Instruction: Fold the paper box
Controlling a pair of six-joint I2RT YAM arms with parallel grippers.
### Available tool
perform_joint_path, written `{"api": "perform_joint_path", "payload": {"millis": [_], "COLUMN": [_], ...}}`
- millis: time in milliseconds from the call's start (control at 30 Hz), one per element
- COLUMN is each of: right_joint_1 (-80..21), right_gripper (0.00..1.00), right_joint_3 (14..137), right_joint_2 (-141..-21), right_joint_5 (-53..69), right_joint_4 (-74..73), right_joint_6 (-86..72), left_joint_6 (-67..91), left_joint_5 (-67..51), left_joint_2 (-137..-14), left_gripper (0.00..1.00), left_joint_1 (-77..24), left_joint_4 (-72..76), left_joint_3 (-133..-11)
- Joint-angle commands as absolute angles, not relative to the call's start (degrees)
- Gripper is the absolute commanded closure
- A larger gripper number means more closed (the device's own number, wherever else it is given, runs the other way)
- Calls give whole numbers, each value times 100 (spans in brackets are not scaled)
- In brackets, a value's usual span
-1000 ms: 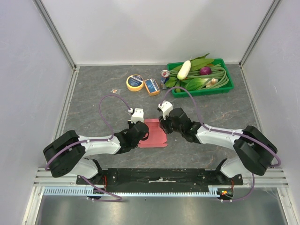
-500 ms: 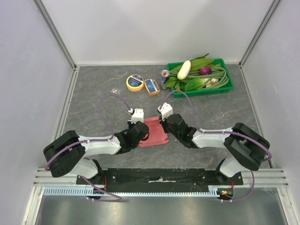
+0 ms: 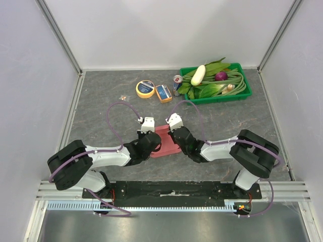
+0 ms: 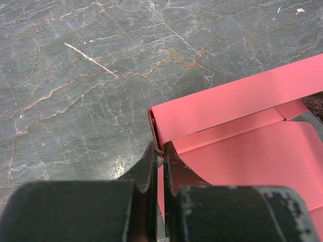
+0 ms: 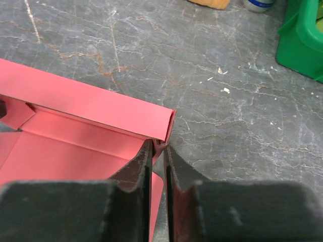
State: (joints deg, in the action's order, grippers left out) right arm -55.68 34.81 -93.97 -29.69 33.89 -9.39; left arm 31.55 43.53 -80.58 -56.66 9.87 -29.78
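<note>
Paper box (image 3: 164, 140): one, pink, partly folded, on the table (image 3: 101, 101), left of the green tray (image 3: 222, 98) and nearer the arm bases. I see the left arm (image 3: 106, 156) and right arm (image 3: 222, 146) lying low, reaching inward to it. Left gripper (image 4: 160, 151) pinches its left wall; right gripper (image 5: 159, 148) clamps narrowly on its right wall. Count: two arms, one tray.

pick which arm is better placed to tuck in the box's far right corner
right, probably: the right gripper pinches the side wall of the box just at that corner, while the left gripper is clamped on the opposite left corner
</note>
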Motion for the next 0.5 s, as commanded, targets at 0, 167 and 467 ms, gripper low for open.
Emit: {"api": "perform_joint_path", "payload": {"millis": [0, 167, 467], "right_joint_1": [-5599, -5948, -6697], "right_gripper": [93, 100, 100], "right_joint_3": [3630, 3577, 4087], "right_joint_2": [-9694, -9896, -10766], "right_joint_5": [-3322, -4312, -7145], "right_joint_4": [3621, 4051, 4422], "right_joint_6": [-905, -1036, -1097], "left_joint_6": [3498, 4181, 5089], "left_joint_5": [4544, 4737, 4536], "left_joint_2": [-8226, -8349, -8482], "left_gripper": [98, 98, 98], "left_joint_1": [-5730, -5730, -5748], "left_joint_4": [870, 309, -527], "left_joint_3": [-3164, -3427, -3876]}}
